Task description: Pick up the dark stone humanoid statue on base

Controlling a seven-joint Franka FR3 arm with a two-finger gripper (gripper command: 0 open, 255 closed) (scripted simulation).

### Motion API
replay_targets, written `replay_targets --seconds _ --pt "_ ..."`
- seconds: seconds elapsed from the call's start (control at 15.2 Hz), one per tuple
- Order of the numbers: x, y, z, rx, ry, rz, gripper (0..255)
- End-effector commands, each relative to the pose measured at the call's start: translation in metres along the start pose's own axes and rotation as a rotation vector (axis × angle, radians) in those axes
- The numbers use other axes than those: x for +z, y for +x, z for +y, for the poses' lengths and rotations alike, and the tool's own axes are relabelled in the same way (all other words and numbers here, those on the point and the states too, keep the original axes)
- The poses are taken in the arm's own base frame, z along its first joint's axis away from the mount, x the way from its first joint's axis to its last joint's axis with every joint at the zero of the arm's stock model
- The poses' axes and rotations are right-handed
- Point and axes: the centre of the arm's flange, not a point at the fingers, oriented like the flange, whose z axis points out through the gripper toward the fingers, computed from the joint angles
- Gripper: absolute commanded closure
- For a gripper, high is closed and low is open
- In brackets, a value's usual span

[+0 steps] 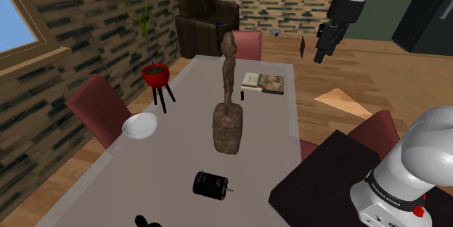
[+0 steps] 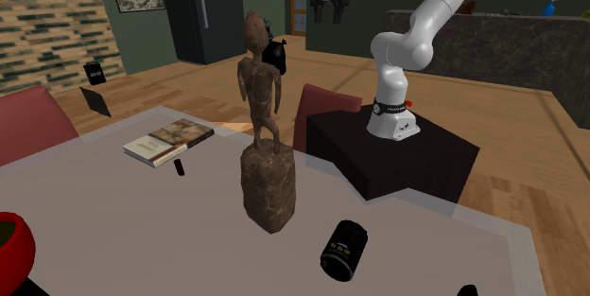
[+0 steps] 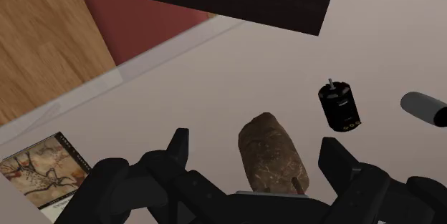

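— So, where do we find the statue [image 1: 229, 109]?
— Upright on its rough base, about mid-table [image 1: 170, 167], with nothing touching it.
— And around it?
— We see a book [image 1: 263, 83] beyond it toward the far end and a black cylinder [image 1: 210, 184] lying nearer the stand [image 1: 327, 175]. A white bowl [image 1: 139, 125] and a red-potted plant [image 1: 154, 75] sit toward the shoulder view's left.
— The gripper [image 1: 320, 57]?
— It hangs high, well apart from the statue. Its fingers [image 3: 179, 151] are spread wide and clasp nothing.
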Motion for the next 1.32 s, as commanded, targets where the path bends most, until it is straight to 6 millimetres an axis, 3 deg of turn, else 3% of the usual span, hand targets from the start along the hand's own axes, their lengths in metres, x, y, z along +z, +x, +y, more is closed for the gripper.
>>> replay_targets --seconds 0.0,0.66,1.25 --pt "0.0 0.0 0.0 0.0 0.0 0.0 0" --pt "0.027 0.077 -0.112 0.377 -0.087 0.063 0" --pt "0.052 0.179 -0.18 0.716 -0.165 0.12 0"
